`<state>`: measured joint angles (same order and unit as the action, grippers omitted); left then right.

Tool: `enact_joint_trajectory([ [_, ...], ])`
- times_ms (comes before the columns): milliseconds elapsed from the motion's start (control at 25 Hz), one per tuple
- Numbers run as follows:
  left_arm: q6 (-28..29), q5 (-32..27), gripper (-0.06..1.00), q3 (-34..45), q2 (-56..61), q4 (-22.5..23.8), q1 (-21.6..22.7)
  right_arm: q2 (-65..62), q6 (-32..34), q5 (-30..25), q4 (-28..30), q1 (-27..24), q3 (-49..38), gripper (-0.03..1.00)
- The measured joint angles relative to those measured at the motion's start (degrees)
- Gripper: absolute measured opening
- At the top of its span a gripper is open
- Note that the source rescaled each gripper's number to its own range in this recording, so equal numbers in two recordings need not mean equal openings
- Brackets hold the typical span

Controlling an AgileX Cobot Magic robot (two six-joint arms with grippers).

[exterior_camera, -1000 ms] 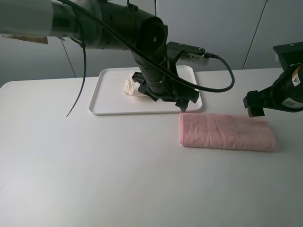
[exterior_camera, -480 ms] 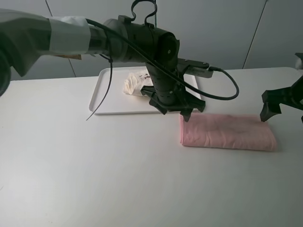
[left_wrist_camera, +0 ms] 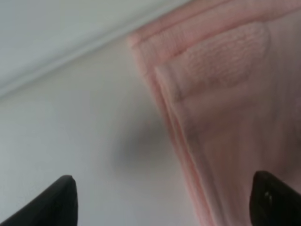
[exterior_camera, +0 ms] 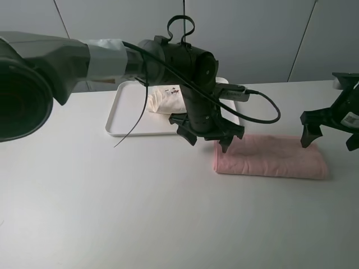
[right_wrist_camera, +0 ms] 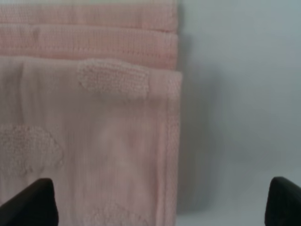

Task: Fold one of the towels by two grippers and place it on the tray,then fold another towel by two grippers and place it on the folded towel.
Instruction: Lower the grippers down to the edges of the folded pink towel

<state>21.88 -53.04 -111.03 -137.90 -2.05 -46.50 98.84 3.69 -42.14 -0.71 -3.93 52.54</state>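
Note:
The pink towel [exterior_camera: 269,157] lies folded into a long strip on the table, right of the tray. My left gripper [exterior_camera: 206,141] hangs open just above its left end, one finger over the towel and one over bare table. The left wrist view shows that towel end [left_wrist_camera: 225,94] between the spread fingertips [left_wrist_camera: 61,197]. My right gripper [exterior_camera: 328,139] is open above the towel's right end [right_wrist_camera: 94,117], nothing between its fingertips [right_wrist_camera: 284,202]. The cream towel [exterior_camera: 165,101] lies bunched on the white tray [exterior_camera: 126,120], partly hidden behind the left arm.
The tray stands at the back of the white table [exterior_camera: 112,207], near the grey wall. The left arm's black cable [exterior_camera: 263,117] loops over the table between tray and pink towel. Table surface shows beside the towel in both wrist views.
The left gripper has come off the tray, forward and down to the pink towel's left end. The right gripper has dropped to the towel's right end.

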Motion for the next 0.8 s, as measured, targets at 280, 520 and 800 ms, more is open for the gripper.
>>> enact_joint_trajectory([
  [280,2.9,-2.4,0.95,-3.6,-3.0,-1.0,0.9,0.5,-0.1,0.0,0.0,0.0,0.4,0.95],
  [520,3.3,-3.5,0.95,-3.9,-4.5,-1.1,0.9,0.8,-0.1,0.0,0.1,0.0,0.4,0.95],
  [800,3.4,-4.3,0.95,-4.2,-4.9,-1.3,1.1,4.3,-0.1,0.4,1.3,0.0,0.5,0.95],
])
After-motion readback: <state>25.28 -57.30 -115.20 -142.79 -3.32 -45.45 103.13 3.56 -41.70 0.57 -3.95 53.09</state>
